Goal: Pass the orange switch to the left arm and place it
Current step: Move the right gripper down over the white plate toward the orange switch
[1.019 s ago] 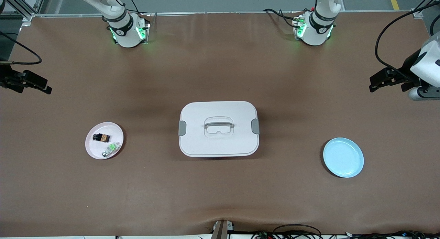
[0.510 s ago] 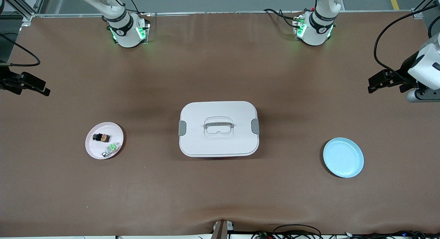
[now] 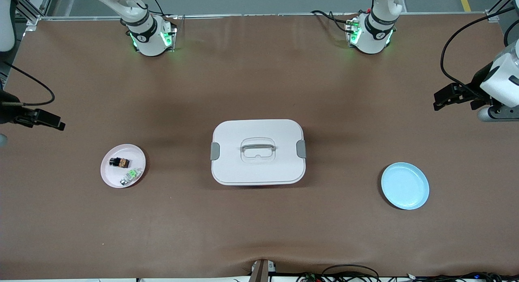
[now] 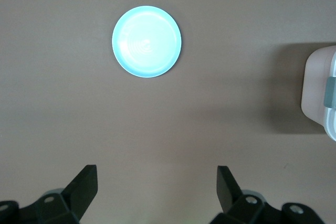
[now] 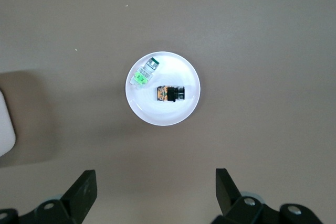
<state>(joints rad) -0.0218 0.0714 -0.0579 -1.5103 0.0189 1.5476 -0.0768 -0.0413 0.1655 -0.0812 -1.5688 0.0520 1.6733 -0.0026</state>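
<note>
On the pink plate (image 3: 123, 166) toward the right arm's end of the bench (image 3: 259, 91) I see the orange switch (image 3: 119, 162), lying flat on the part of the plate farther from the front camera. Its long axis runs along the bench's length: the black rounded end points toward the bench's outer end and the orange-marked end toward the box (image 3: 258, 152). The green-and-white part (image 3: 130, 176) lies just beside it on the same plate, nearer the front camera, not touching it.

Compared with one second ago, the right pincer (image 3: 44, 119) has shifted lower in the front view, closer to the plate, with its cable looped above it; the left pincer (image 3: 446, 98) has barely moved at the left arm's end. The switch, the plate, the box and the blue plate (image 3: 405, 186) have not moved.

Both pincers are spread and hold nothing. In the right wrist view the fingers (image 5: 84, 190) stand wide apart with the pink plate ahead of them; in the left wrist view the fingers (image 4: 84, 187) stand equally wide with the blue plate ahead. The box stands closed at mid-bench between the two plates.
</note>
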